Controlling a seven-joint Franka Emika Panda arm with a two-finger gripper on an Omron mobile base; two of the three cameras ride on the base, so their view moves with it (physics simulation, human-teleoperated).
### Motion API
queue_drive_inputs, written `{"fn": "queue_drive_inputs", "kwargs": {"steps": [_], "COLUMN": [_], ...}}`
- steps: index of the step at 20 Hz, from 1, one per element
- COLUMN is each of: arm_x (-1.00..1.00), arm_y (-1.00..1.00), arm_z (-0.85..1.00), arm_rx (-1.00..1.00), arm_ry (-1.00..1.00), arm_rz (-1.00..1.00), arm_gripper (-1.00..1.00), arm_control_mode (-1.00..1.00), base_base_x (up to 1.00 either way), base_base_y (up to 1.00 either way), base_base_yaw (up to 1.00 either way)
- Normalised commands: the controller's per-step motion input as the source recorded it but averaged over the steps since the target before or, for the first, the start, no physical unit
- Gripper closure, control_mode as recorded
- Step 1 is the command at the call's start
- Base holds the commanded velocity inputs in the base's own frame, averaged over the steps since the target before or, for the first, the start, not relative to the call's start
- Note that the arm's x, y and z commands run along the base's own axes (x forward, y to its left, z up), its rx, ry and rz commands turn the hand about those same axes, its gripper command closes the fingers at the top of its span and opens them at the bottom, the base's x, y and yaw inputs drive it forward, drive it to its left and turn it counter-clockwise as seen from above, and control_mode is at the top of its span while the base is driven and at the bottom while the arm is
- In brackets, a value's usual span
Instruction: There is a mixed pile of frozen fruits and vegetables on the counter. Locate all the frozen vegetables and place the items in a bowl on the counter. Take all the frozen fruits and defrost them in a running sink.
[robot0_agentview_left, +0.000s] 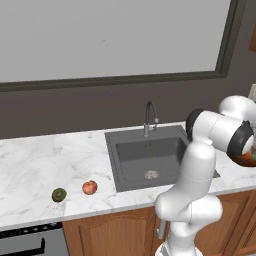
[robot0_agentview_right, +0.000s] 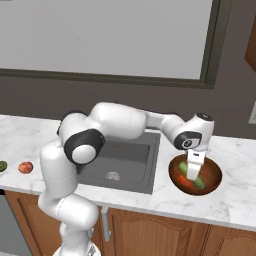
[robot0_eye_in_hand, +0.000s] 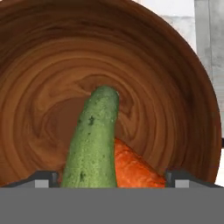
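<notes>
On the marble counter (robot0_agentview_right: 235, 195), the bowl (robot0_eye_in_hand: 175, 87) holds cucumber (robot0_eye_in_hand: 94, 140) and carrot (robot0_eye_in_hand: 133, 168) between the spread, empty pincer (robot0_eye_in_hand: 112, 177).

We are in a home kitchen, rendered: a white marble tabletop (robot0_agentview_left: 35, 165) over brown wooden cabinets (robot0_agentview_right: 165, 232), a dark grey sink (robot0_agentview_left: 150, 160) with a gooseneck faucet (robot0_agentview_left: 149, 116), a wide window (robot0_agentview_left: 110, 40) above, and a wooden bowl (robot0_agentview_right: 212, 176) holding vegetables.

No readable text, label, brand, number or sign anywhere.
</notes>
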Motion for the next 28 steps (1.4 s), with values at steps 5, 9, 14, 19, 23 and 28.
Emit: {"fn": "queue_drive_inputs", "kwargs": {"steps": [5, 9, 14, 19, 23, 28], "arm_x": [0.00, -0.09, -0.07, -0.30, -0.46, -0.45], "arm_y": [-0.01, 0.03, 0.26, 0.66, 0.89, 0.88], "arm_z": [0.64, 0.54, 0.34, 0.08, 0.11, 0.09], "arm_rx": [0.02, 0.01, 0.00, -0.04, -0.11, -0.11], "arm_ry": [0.01, 0.02, 0.05, 0.01, 0.04, 0.04], "arm_rz": [0.00, 0.00, 0.00, 0.02, 0.09, 0.12], "arm_gripper": [-1.00, -1.00, -1.00, -1.00, -1.00, -1.00], "arm_control_mode": [-1.00, -1.00, -1.00, -1.00, -1.00, -1.00], "base_base_x": [0.00, 0.00, 0.00, 0.00, 0.00, 0.00], "base_base_y": [0.00, 0.00, 0.00, 0.00, 0.00, 0.00], "base_base_yaw": [0.00, 0.00, 0.00, 0.00, 0.00, 0.00]}}
